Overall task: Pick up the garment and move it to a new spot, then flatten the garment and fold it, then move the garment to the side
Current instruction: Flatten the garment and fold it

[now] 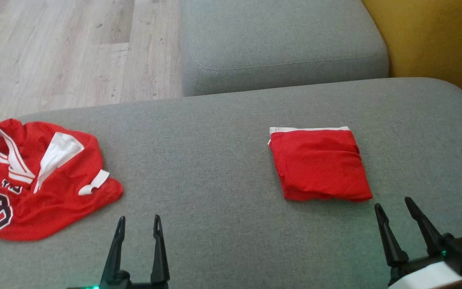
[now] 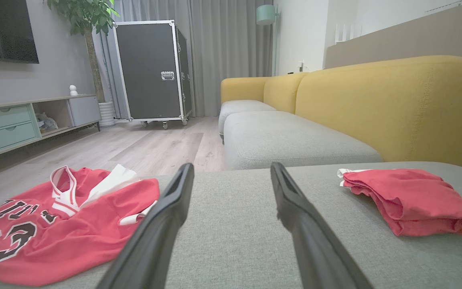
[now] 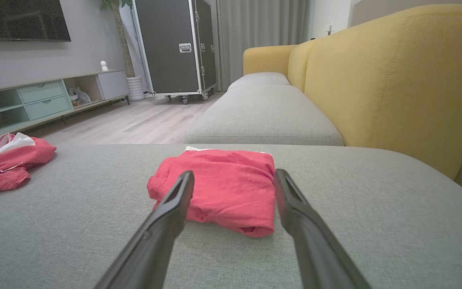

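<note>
Over on your left, the crumpled red jersey [image 1: 34, 180] lies bunched at the left end of the grey sofa seat [image 1: 207, 160], number and lettering face up, white neck and armhole bands twisted across it (part of it runs off the edge of the head view, so you can't judge its full spread from there). Just right of it, your left gripper [image 1: 139, 218] hovers over the seat with its fingers spread wide and nothing between them, near the jersey's closest hem but apart from it. That reads as the pick-up step about to begin, so here's the play: come in on that near hem, low and flat to the cushion, and pinch a thin edge of the mesh rather than a whole wad, because a wad will likely come up knotted and cost you at flattening. Mid-seat is bare grey fabric, a good landing spot. Further right sits the folded garment [image 1: 319, 164], a neat red square with a white band along its far edge; keep the jersey well apart from it. At far right, your right gripper [image 1: 392, 203] hangs just beside the square's near corner, fingers likewise apart and empty; bring it across for a second corner so the jersey lifts spread out.
</note>
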`<state>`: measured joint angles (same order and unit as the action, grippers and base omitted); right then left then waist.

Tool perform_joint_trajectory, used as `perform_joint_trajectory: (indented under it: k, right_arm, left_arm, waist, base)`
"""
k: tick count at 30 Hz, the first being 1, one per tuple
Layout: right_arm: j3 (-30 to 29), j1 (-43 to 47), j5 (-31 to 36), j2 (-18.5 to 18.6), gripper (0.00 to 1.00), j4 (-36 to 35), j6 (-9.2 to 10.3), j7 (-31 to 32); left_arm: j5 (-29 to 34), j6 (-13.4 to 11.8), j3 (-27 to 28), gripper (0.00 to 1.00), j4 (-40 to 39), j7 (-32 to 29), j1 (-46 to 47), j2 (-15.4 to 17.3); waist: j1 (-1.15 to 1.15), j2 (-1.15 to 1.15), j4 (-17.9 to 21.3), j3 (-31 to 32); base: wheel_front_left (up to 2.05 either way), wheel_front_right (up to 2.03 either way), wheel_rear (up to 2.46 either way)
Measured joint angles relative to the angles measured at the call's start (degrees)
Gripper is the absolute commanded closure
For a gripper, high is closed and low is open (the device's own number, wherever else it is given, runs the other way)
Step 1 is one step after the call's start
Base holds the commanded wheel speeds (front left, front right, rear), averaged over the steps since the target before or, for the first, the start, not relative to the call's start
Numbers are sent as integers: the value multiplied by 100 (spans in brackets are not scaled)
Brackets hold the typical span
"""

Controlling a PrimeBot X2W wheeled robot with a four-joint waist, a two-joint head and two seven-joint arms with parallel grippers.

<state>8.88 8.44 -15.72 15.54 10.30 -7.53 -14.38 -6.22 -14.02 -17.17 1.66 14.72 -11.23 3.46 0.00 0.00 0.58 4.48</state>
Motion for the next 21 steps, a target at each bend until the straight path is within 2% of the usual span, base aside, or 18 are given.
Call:
perform_joint_trajectory:
  k: [21]
  right_arm:
    - [-166, 8, 60, -87, 0, -24, 0, 0]
  left_arm:
    - [-1, 49, 30, 0, 34, 0, -163, -3]
  waist:
    - [0, 0, -190, -47]
  base:
    - [0, 0, 0]
